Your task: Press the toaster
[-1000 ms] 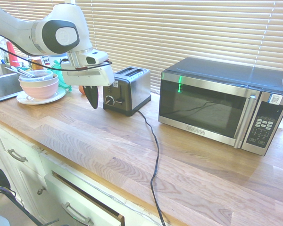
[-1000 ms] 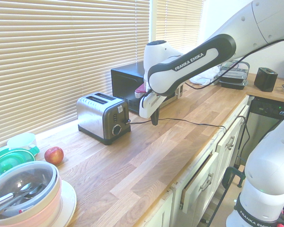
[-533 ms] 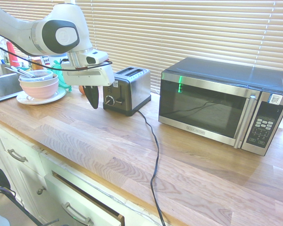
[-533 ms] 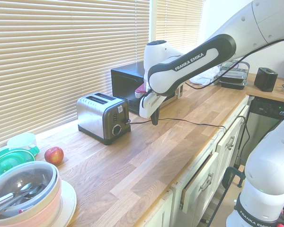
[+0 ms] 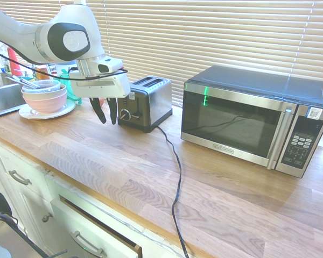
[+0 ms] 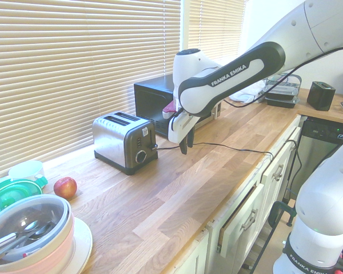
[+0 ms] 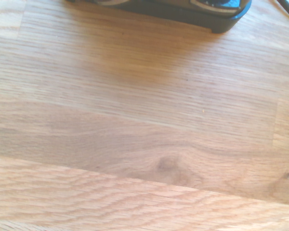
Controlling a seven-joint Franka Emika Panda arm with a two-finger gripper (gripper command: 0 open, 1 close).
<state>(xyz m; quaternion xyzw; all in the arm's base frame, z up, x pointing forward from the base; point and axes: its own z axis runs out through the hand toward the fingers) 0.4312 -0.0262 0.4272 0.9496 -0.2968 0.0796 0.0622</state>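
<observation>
Tool (image 5: pixel 105 113) fingers apart, beside toaster (image 5: pixel 145 103) dial end | microwave (image 5: pixel 255 119) well apart | cord (image 5: pixel 175 177) nearby

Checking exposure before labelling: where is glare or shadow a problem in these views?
First exterior view: sunlit blinds wash out, microwave door mirrors the cord. Second exterior view: blinds bright, toaster clear. Wrist view: soft shadow on the countertop below the toaster's base.

Steel two-slot toaster (image 5: pixel 145 103) — upright on the wooden counter (image 5: pixel 215 183)
</observation>
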